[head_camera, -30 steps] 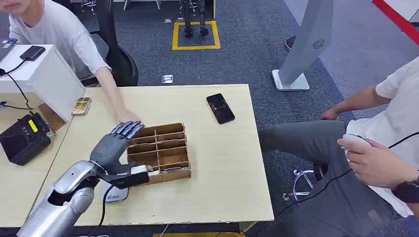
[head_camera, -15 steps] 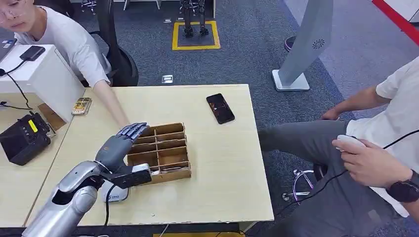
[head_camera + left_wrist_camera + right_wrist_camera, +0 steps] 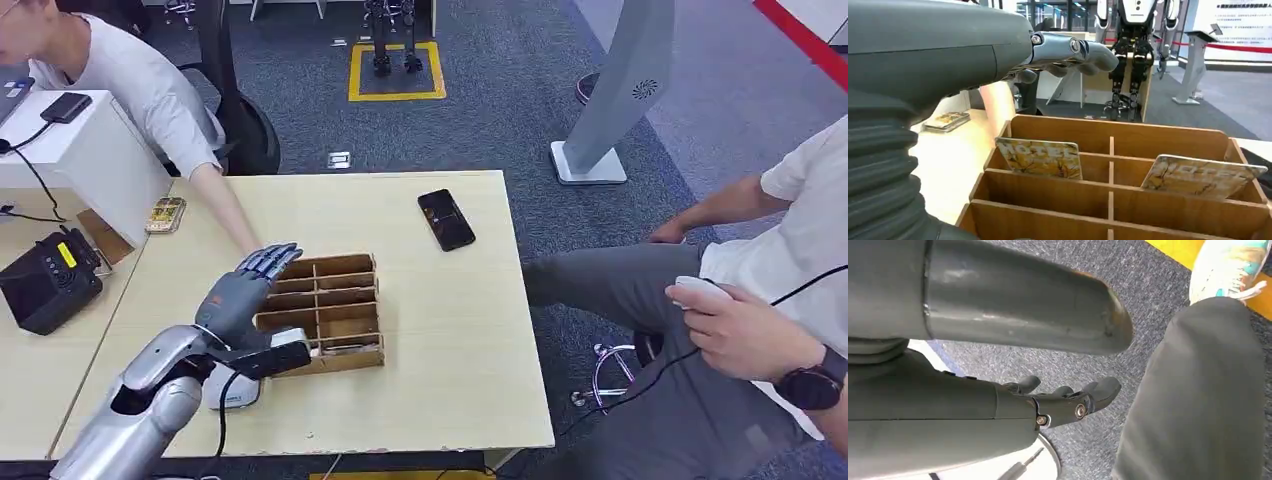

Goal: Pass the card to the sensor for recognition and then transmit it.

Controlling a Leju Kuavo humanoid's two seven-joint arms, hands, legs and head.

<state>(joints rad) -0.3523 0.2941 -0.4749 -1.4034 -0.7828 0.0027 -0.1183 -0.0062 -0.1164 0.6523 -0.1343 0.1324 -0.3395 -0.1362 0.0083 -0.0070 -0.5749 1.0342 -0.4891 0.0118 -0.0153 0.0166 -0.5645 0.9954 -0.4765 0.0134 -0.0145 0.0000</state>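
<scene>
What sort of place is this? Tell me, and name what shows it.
Probably a robotics lab or demo hall: a humanoid robot stands on display, another stands on a yellow floor marking, and a seated person sits at the light wooden table.

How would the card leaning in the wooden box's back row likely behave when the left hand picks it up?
The card looks thin, flat and stiff, standing unbent against a divider, so probably light. Its glossy printed face may be slippery. Upright in the wooden box, it offers mostly its top edge to the left hand.
</scene>
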